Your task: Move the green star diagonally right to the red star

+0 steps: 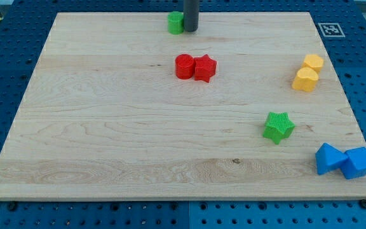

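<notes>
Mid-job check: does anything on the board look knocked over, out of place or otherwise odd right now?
Nothing looks damaged or toppled. One mismatch: my tip sits at the view's top, right against a green block, far from the green star at the lower right. The red star touches a red cylinder.

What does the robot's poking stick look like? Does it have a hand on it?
No hand at all. It is one straight, round rod, dark grey to black, plain and smooth, with no stripes, labels or cables showing. Only its lower part is in view, entering from the view's top. My tip is blunt and as wide as the rest of the rod. It sits just right of a green block.
</notes>
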Robot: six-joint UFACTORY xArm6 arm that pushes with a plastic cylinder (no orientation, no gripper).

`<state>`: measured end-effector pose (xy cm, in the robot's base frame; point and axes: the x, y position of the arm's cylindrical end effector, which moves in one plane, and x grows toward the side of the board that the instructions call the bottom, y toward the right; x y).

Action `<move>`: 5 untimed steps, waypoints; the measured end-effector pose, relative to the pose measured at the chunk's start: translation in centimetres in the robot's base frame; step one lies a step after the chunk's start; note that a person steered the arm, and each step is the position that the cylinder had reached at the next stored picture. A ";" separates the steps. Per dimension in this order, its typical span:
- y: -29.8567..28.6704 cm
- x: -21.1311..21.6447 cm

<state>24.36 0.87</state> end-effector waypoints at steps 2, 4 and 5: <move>10.0 0.5; 30.9 2.3; 33.6 3.4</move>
<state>27.77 34.51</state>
